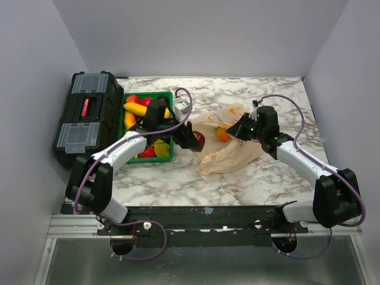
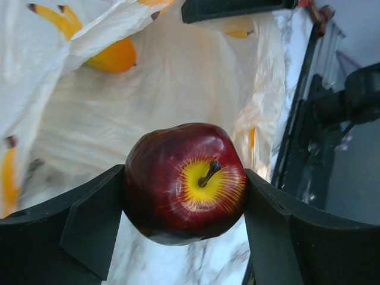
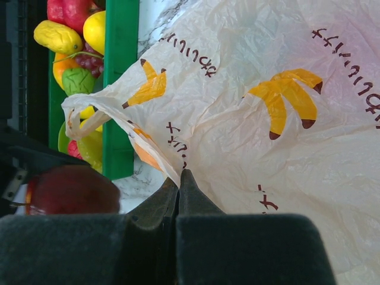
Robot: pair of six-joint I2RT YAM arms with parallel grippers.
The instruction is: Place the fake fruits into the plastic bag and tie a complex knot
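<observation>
Loading underway: left gripper (image 1: 191, 141) pinches apple (image 2: 184, 181) at bag (image 3: 249, 154) mouth, right gripper (image 3: 179, 178) clamps bag rim. One orange fruit (image 2: 113, 56) inside; others fill tray (image 3: 120, 71); tying outstanding.

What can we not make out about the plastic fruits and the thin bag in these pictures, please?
Top view: the left arm covers part of the green rectangular plastic tray; its fruits cannot be counted.
Left wrist view: a fold of the translucent peach plastic bag half hides the orange-yellow plastic fruit inside.
Right wrist view: the dark red plastic apple is blurred, its lower part behind the right gripper.
</observation>
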